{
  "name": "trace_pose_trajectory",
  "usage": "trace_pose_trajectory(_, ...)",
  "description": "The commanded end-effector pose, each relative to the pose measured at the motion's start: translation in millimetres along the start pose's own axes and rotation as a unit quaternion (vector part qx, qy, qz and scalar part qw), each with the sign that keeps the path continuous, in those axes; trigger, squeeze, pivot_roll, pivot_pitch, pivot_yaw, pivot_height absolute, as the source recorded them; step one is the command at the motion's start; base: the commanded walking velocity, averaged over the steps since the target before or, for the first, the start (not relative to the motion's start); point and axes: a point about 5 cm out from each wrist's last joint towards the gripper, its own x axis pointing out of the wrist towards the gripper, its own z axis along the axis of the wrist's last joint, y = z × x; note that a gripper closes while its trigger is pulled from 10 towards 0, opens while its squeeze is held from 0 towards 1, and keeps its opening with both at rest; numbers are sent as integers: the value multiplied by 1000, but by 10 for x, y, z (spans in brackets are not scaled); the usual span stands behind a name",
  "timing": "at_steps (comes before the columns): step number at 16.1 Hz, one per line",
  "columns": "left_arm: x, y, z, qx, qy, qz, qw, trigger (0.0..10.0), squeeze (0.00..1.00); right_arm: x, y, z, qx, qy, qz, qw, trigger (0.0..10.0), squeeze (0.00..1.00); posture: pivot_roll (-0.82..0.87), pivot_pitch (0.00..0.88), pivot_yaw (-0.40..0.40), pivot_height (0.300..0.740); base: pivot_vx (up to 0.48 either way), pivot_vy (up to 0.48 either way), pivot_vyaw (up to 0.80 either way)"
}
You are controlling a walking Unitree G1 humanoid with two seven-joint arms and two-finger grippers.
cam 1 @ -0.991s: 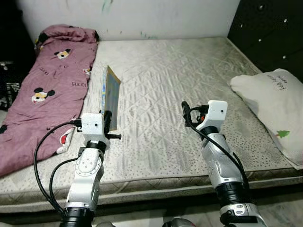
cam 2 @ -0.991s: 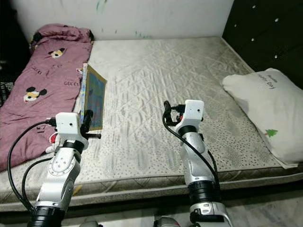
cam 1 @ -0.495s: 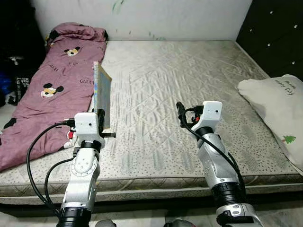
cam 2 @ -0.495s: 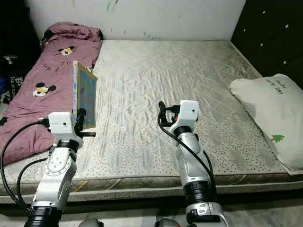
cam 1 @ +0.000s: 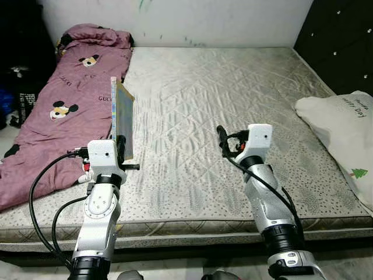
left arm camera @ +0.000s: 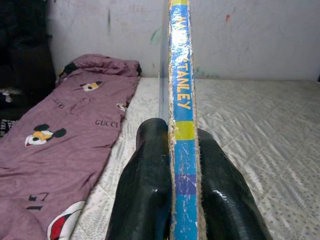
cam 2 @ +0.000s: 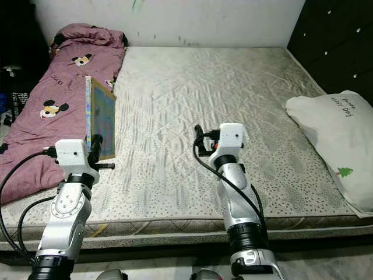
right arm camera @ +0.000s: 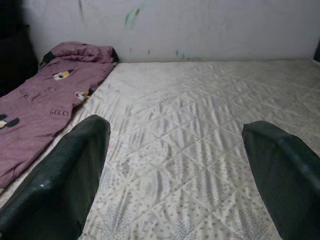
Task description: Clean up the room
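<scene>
1. At the far left, dark clutter [cam 1: 17, 87] stands beside the bed; it is too shadowed to identify.
2. A purple blanket [cam 1: 64, 111] printed with cartoon mice lies along the left side of the mattress [cam 1: 233, 99], bunched at the wall end. Its near edge runs behind the left arm and out of frame.
3. The left gripper [cam 1: 122, 153] is raised over the mattress's near left part, its jaws clamped on the lower edge of a thin book [cam 1: 121, 119] held upright on its edge, just beside the blanket. In the left wrist view the book's spine [left arm camera: 182, 125] stands between the two black fingers [left arm camera: 145, 190]; the lettering reads "STANLEY", and the word above that is only partly legible. The cover picture is a blur of blue and yellow.
4. The bare quilted mattress spreads across the middle up to a scuffed white wall [cam 1: 221, 20].
5. The right gripper [cam 1: 222, 141] hovers over the mattress's near centre, jaws spread wide with nothing between them; the right wrist view shows its fingers [right arm camera: 65, 175] well apart.
6. A white pillow [cam 1: 344, 140] lies at the right edge, partly cut off, with small writing too fine to read.
7. A dark tufted panel [cam 1: 344, 41] stands at the far right.
</scene>
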Motion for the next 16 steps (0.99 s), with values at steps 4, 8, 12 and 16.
trace_pose_trajectory(4, 17, 9, 79, -2, -20, 0, 1000, 10000, 0, 12, -1, -7, -6, 3, 3, 1000, 10000, 0, -49, 5, -19, 740, 0, -61, 403)
trace_pose_trajectory(8, 23, 6, 85, -2, -21, 1, 1000, 10000, 0, 14, 8, -7, -8, 3, 5, 1000, 10000, 0, -49, 6, -21, 740, 0, -180, 322)
trace_pose_trajectory(12, 35, 4, 89, -2, -21, 0, 1000, 10000, 0, 26, 7, -2, -8, 3, 5, 1000, 10000, 0, -49, 6, -23, 740, 0, -180, 695)
trace_pose_trajectory(16, 39, 0, 88, -3, -21, -1, 1000, 10000, 0, 29, 5, -4, -7, 4, 3, 1000, 10000, 0, -51, 6, -22, 740, 0, -240, 100)
